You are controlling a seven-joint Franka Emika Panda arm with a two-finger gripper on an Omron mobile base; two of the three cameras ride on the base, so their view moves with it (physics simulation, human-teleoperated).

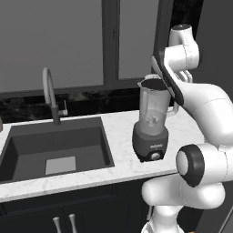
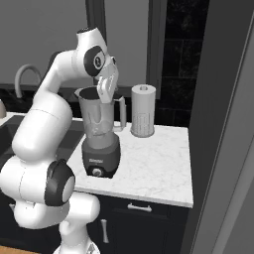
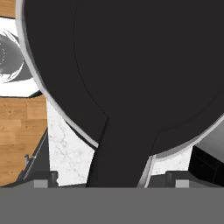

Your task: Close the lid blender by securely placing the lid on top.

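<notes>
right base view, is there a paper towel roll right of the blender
Yes, a white paper towel roll stands upright on the counter just right of the blender.

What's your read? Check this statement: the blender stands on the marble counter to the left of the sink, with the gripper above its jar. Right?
One error: the blender stands on the marble counter to the right of the sink, as the left base view shows. The gripper is above its jar.
</notes>
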